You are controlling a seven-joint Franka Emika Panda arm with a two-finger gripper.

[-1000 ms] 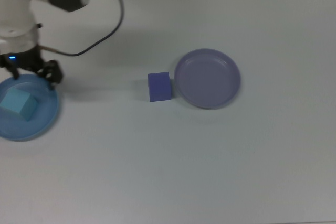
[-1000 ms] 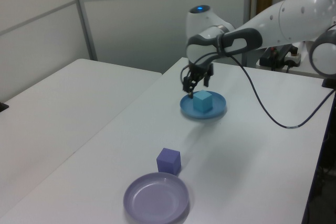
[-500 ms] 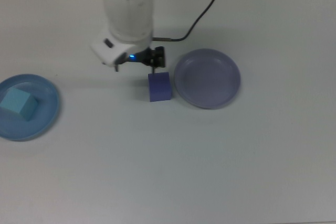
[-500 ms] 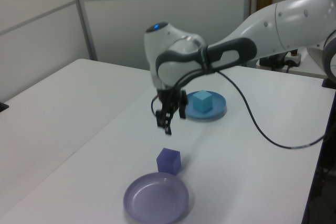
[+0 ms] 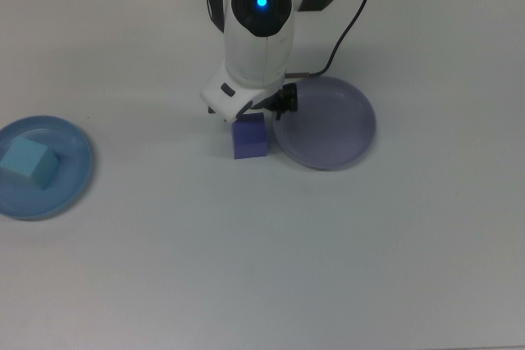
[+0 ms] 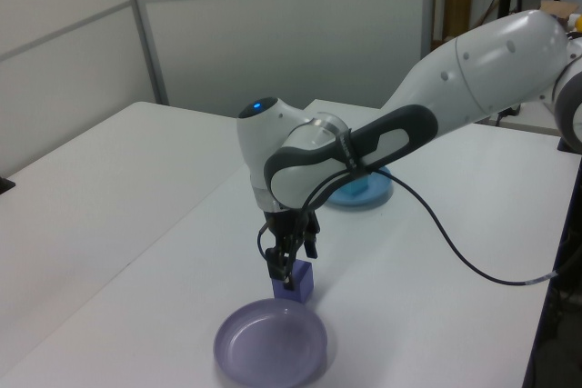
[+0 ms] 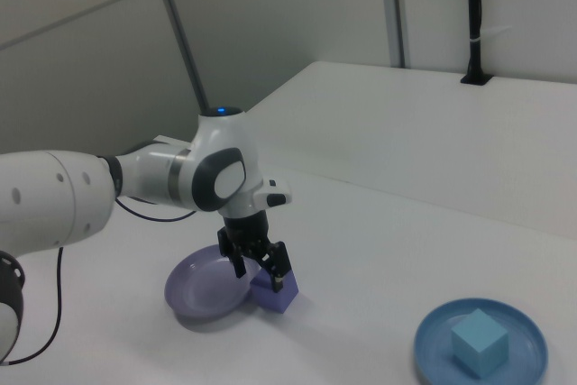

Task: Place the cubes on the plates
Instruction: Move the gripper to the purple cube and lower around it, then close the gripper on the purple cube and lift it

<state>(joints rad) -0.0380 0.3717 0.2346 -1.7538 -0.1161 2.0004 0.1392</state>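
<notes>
Over the purple cube (image 7: 275,291) the gripper (image 7: 257,263) is now held low, fingers spread apart w/ nothing gripped yet. One finger (image 6: 275,264) is seen on each side of the block's top in the left view. A sec ago the gripper was by the blue plate (image 5: 72,182), far on the top view's left; it has been swung across & dropped down since. The cyan cube (image 5: 29,161) has been left sitting on that blue plate, so half the job looks done. The purple cube is on the worktop (image 5: 328,268), just beside the lavender plate (image 5: 336,133), which has nothing on it. Next, prob. a squeeze & short lift onto that plate is needed.
</notes>
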